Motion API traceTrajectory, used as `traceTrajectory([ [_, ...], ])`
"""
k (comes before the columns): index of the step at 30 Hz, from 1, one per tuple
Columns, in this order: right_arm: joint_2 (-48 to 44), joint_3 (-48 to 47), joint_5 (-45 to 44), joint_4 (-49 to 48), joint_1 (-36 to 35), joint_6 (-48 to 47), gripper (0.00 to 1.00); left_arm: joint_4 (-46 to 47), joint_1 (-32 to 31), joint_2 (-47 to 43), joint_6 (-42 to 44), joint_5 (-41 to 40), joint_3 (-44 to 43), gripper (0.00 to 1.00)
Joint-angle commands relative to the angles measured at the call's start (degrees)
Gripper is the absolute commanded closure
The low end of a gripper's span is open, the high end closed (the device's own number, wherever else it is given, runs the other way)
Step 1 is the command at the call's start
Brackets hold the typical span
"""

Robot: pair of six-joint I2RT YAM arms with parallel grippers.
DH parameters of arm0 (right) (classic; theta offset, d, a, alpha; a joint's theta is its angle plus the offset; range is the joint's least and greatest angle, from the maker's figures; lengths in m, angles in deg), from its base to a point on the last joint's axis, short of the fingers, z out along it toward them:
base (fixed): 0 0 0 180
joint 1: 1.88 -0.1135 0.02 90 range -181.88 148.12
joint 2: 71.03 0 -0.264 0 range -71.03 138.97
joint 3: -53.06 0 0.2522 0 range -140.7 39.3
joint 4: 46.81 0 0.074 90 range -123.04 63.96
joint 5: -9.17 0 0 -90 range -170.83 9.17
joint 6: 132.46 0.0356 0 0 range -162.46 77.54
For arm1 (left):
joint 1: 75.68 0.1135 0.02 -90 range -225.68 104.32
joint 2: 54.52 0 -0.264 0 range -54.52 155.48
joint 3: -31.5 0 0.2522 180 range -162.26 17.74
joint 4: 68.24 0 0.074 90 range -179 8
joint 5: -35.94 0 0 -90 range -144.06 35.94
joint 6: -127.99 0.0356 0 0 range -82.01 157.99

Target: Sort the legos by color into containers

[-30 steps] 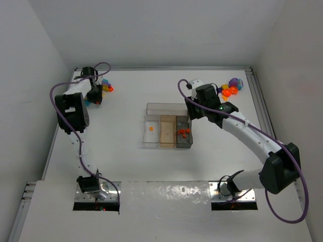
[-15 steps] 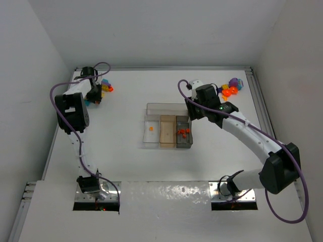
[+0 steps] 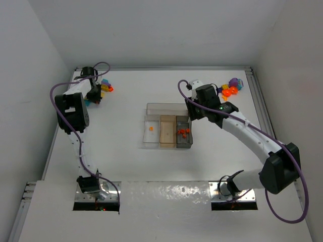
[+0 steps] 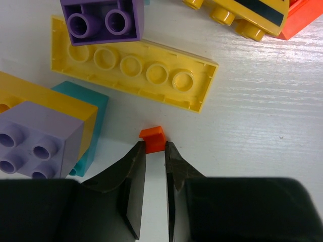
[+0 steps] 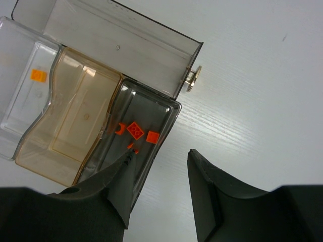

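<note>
Wide bench point(image 3: 126, 166), tray point(image 3: 166, 105) at its middle. Right pincer point(image 5: 162, 155) hangs half-open and empty over the tray's grey compartment point(image 5: 146, 103), orange-red legos point(image 5: 135, 129) inside. Far left of the tray, left pincer point(image 4: 154, 154) is clamped on a tiny orange brick point(image 4: 153, 137), edge only! It could squirt free on the lift. Only the left wrist view shows that pinch.
</note>
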Motion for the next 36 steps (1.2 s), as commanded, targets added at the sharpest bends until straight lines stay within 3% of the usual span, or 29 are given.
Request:
traceTrajectory([
  [1,-0.1,-2.5,-0.7,-0.8,0.1,-0.5,0.55,0.1,0.5,0.9,0.5,0.1,-1.1,1.00],
  [7,-0.1,-4.9,-1.1,0.5,0.0,0.8,0.54,-0.2,-0.7,-2.6,4.9,3.5,-1.7,1.00],
  [13,1.5,-11.6,3.9,0.7,2.1,6.7,0.55,-1.3,-8.5,-10.3,17.3,8.1,-1.9,1.00],
  [17,2.1,-12.3,13.6,-3.4,6.9,14.4,0.56,-4.7,-14.8,-18.3,30.3,20.4,0.1,1.00],
  [22,1.9,-10.9,16.5,-8.7,7.2,17.7,0.57,-4.6,-18.7,-28.0,43.0,31.8,3.9,1.00],
  [27,-0.6,-6.7,19.3,-17.6,7.1,22.3,0.57,3.8,-20.3,-34.6,44.5,46.7,10.6,1.00],
  [30,-1.6,-4.4,21.5,-22.7,6.2,24.0,0.57,8.3,-22.7,-37.3,41.4,50.0,13.8,1.00],
  [36,0.0,-2.7,27.9,-29.2,3.9,29.2,0.54,4.9,-27.4,-40.3,45.3,50.6,17.4,1.00],
])
